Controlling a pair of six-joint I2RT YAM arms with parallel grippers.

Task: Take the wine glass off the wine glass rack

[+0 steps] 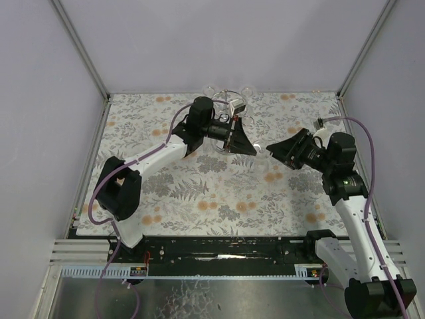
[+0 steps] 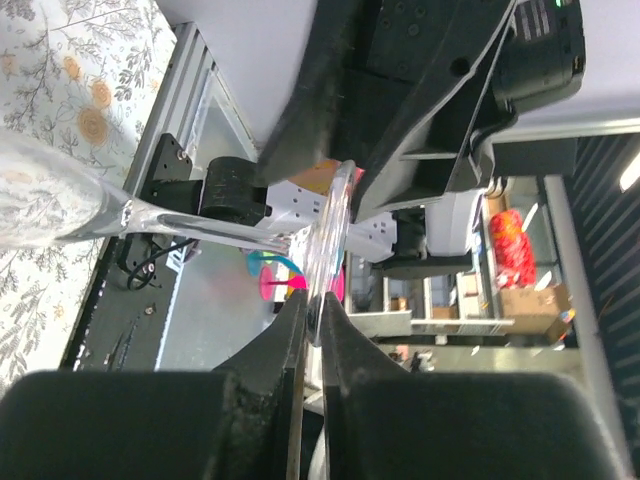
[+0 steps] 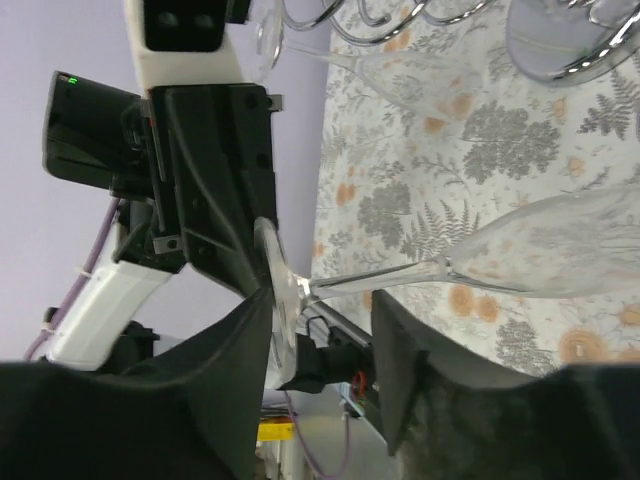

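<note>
My left gripper (image 2: 315, 312) was pinched shut on the edge of the round foot of the small clear stemmed wine glass (image 2: 200, 228), holding it upside down; my right gripper (image 3: 322, 305) stood part-open around that same foot, gripping nothing, so one hand bore it. The glass hung above the floral cloth (image 1: 199, 193), apart from the shiny chrome wire rack (image 1: 226, 98) behind

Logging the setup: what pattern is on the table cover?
The table cover is pale with grey ferns and orange flowers, clearest in top external view.
</note>
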